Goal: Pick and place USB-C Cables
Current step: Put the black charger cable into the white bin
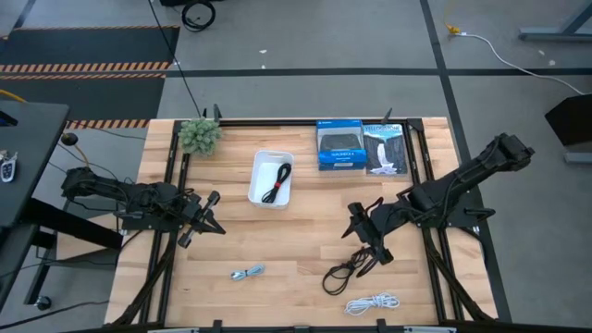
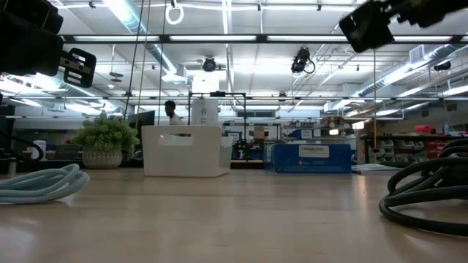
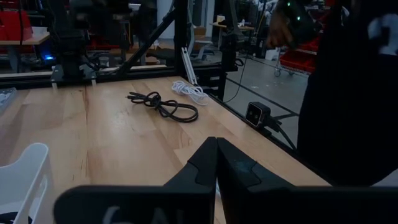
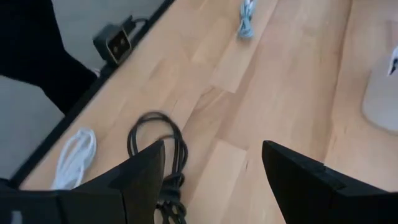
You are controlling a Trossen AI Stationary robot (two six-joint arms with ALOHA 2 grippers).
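Note:
A white bin [image 1: 260,191] at the table's middle back holds the black cable with a red tie [image 1: 277,182]. The pale blue cable [image 1: 248,273] lies near the front edge, the black cable [image 1: 347,271] right of it, and the white cable [image 1: 372,303] at the front right. My right gripper [image 4: 213,144] is open and hangs above the table just behind the black cable [image 4: 158,140], touching nothing. My left gripper [image 3: 216,163] is shut and empty, left of the bin [image 1: 208,222].
A small potted plant [image 1: 200,135] stands at the back left. A blue box [image 1: 339,144] and a dark box [image 1: 384,148] stand at the back right. A person in dark clothes [image 3: 348,93] stands beyond the table's front edge, by a small camera [image 3: 257,114].

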